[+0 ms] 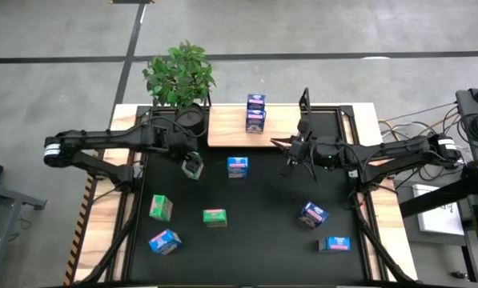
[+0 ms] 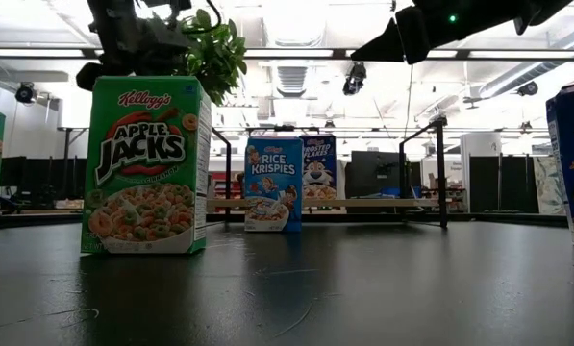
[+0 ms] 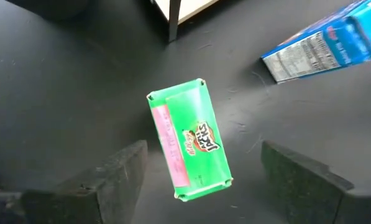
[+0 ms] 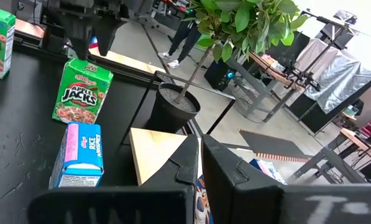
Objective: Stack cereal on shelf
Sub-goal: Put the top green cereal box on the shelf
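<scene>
High view, shelf: pale wood shelf (image 1: pixel 230 128) at upper centre of the frame, with two blue cartons one behind the other on it.
High view, surface: black mat (image 1: pixel 263 208) covers the wooden surface (image 1: pixel 102 232); loose cereal cartons lie scattered over the mat, blue ones at centre and lower right, green ones at lower left.
High view, left pincer (image 1: pixel 192 166): left of centre, fingers apart above a green carton (image 1: pixel 193 168).
High view, right pincer (image 1: pixel 289 164): right of centre, fingers together, holding nothing.
High view, plant: leafy potted plant (image 1: pixel 179 76) at upper left of the shelf.
Low view, writing: the green carton (image 2: pixel 145 165) at left reads "Kellogg's Apple Jacks" and stands upright on the mat; a blue carton at centre (image 2: pixel 273 184) reads "Rice Krispies"; one behind it reads "Frosted Flakes".
Low view, room: bright ceiling lights, dark stands and workshop gear beyond the surface.
Left wrist view: green carton top (image 3: pixel 189 139) seen from above between the spread fingers (image 3: pixel 117 177), not touching either; part of the word "Jacks" readable.
Right wrist view: "Apple Jacks" carton (image 4: pixel 82 91) upright at upper left, "Rice Krispies" carton (image 4: pixel 79 155) below it; a person's legs far off in the room.
</scene>
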You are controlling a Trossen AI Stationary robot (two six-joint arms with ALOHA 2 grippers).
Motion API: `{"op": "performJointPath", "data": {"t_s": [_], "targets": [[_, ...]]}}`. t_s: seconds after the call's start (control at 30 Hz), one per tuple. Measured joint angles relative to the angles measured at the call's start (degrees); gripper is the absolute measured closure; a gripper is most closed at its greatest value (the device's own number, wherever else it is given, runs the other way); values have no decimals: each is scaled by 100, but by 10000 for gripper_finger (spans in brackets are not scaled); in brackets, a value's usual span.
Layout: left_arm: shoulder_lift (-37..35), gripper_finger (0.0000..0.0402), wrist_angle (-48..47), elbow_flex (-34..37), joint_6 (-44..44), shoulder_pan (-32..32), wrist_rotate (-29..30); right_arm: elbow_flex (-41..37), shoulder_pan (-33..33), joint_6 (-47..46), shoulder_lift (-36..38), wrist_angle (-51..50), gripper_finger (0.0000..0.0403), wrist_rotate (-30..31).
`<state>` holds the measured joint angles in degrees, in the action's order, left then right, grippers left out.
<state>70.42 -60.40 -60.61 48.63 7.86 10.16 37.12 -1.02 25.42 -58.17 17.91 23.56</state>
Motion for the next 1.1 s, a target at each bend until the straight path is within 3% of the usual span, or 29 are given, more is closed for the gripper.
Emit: {"op": "performJointPath", "data": {"t_s": [0.43,0.87,1.1], "targets": [[525,137,189,191,8,-207,281,0,0,15,0,-9,392,2],[595,218,243,377,40,-281,387,0,-2,15,0,-9,392,2],[580,239,242,376,38,-379,384,0,-2,15,0,-9,392,2]]}}
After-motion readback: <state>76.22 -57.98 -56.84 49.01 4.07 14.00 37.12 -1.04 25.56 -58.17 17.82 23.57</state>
